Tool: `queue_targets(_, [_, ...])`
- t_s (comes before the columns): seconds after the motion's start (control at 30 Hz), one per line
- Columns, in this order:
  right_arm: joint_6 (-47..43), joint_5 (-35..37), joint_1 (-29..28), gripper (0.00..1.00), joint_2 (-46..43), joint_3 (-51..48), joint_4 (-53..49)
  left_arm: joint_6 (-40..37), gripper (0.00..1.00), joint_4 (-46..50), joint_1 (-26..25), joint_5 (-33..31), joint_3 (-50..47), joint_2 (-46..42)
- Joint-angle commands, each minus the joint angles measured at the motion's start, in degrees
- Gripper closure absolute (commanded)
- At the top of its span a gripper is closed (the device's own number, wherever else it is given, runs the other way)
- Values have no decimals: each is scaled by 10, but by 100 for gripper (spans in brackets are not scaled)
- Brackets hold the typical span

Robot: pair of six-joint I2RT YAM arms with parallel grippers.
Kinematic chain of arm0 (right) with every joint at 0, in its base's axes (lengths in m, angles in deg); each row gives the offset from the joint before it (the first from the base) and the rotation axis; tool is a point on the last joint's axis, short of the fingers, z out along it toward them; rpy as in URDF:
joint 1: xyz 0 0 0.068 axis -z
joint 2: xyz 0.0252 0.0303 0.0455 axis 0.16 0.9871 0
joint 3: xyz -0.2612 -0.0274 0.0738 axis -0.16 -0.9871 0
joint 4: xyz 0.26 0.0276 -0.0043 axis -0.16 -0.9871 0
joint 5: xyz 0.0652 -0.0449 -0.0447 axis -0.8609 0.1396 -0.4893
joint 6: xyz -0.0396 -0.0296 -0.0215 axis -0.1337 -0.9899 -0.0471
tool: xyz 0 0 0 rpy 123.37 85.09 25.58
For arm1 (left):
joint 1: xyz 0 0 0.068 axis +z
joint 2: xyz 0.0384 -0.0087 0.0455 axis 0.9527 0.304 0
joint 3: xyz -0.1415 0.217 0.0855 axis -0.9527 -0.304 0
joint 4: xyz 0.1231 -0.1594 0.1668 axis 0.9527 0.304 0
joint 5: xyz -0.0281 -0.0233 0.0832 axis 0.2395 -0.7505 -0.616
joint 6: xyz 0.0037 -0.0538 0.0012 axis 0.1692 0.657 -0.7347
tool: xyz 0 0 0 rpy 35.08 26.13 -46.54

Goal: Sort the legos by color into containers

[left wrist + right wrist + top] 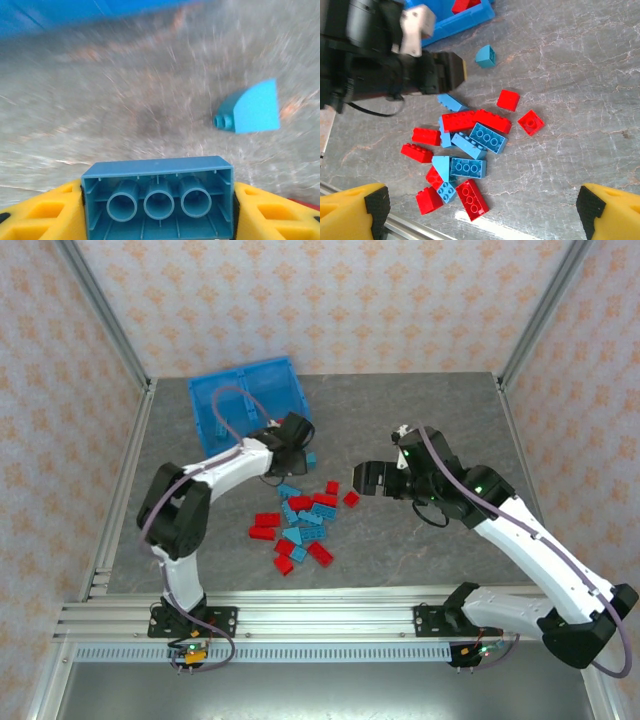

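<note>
Left gripper (288, 452) is just in front of the bin (245, 390), btw the bin and the pile (300, 525). Its yellow fingers (45, 215) are pinching a blue brick (157, 200), hollow underside facing the wrist cam w/ 3 tubes showing. That view's pretty blurry tbh. A sloped blue piece (250, 107) sits on the table (430, 410) just beside it, apart from the rest.

Right gripper (362, 478) hangs right of the pile, jaws spread wide w/ nothing btw them. Below it red and blue bricks lie mixed, some touching, a couple of red ones off to the side. At least one red brick (465, 5) is in the bin, can't tell which half.
</note>
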Motion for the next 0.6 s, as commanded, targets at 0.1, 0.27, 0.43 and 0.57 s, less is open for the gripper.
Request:
queue_targets(0.1, [16,5,3,3,-8,-11,13,-77,47,55,99,-33,92,-57])
queue_targets(0.27, [32,17,3,3,-10,-15,10,-95,47,61,170,-35,174,-6])
queue_targets(0.43, [50,15,3,3,-24,-16,0,-75,47,78,220,-11,270,111])
queue_targets(0.57, [62,18,3,3,-40,-18,-5,-51,47,86,247,25,333,186])
